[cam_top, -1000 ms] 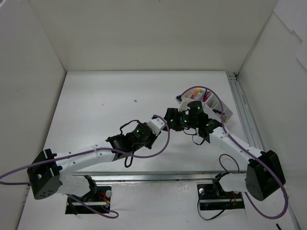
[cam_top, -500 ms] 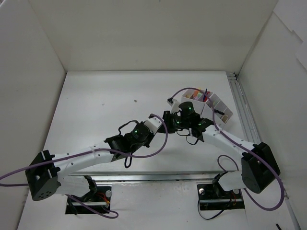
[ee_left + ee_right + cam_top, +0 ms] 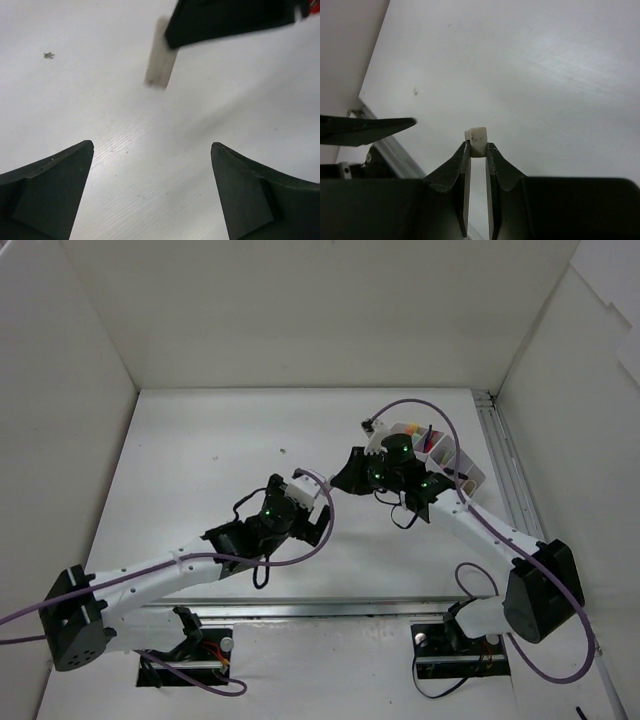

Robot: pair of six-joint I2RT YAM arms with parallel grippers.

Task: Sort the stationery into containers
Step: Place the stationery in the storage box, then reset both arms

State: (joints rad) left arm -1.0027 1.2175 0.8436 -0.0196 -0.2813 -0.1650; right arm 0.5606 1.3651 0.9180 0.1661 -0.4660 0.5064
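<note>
A small beige eraser [image 3: 478,138] is pinched at the tips of my right gripper [image 3: 477,146], which is shut on it and holds it off the white table. The left wrist view shows the same eraser [image 3: 161,59] hanging blurred under the right gripper's dark fingers [image 3: 225,20]. My left gripper [image 3: 152,145] is open wide with nothing between its fingers, a short way below and left of the eraser. From above, the left gripper [image 3: 315,518] sits just near-left of the right gripper [image 3: 338,478]. The white compartment tray [image 3: 470,478] stands behind the right arm, with coloured markers [image 3: 410,440] in it.
White walls close in the table on the left, back and right. A metal rail [image 3: 505,470] runs along the right edge beside the tray. One finger of the left gripper [image 3: 370,127] shows at the left of the right wrist view.
My left gripper has opened and shifted slightly toward the far left. My right gripper has shut on the eraser and shifted slightly toward the far side.
</note>
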